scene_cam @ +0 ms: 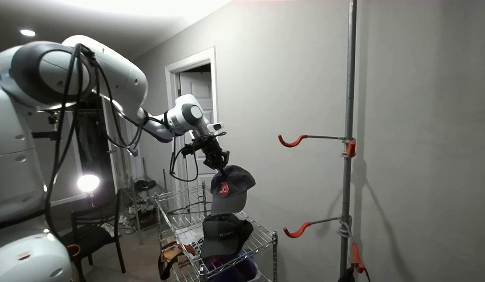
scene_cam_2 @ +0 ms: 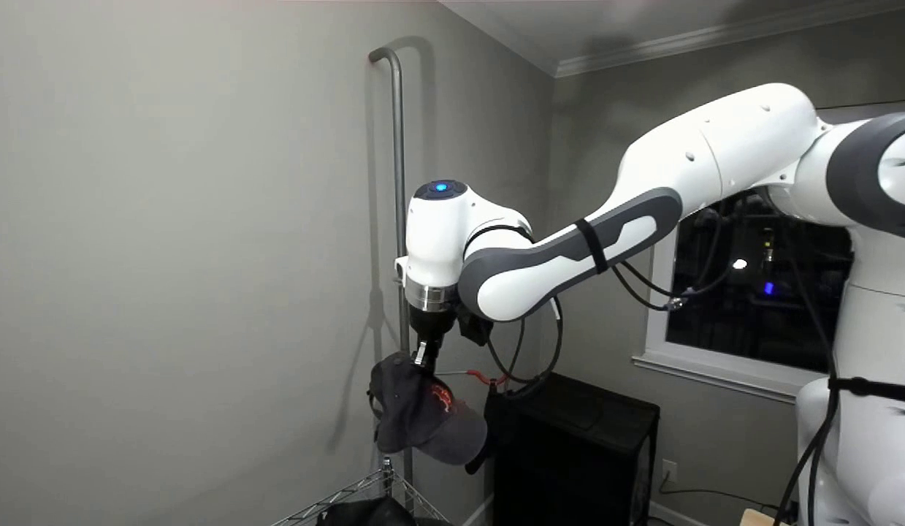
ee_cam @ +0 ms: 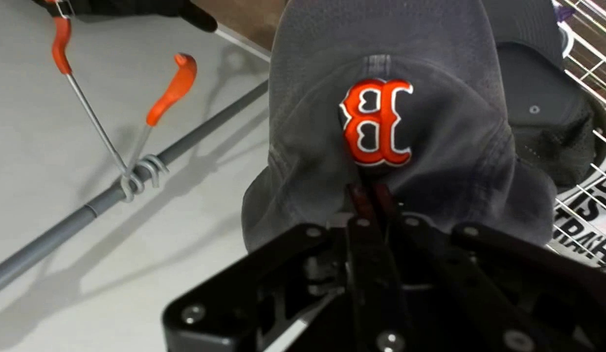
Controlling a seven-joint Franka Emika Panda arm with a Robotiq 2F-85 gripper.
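Hand [ee_cam: 372, 190] pinches dark gray cap [scene_cam: 231, 200] by its top, up over wire counter [scene_cam: 275, 244] where 1 black cap [scene_cam: 222, 238] sits, and it could slip or twist loose (only a bit of cloth held, seemingly) if bumped or swung.

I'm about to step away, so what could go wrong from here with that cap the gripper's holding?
The gripper pinches the B-logo cap only by its crown, so it might slip or twist. If dropped, it could land on the lower cap on the wire rack. The dangling cable loop might snag on a red hook.
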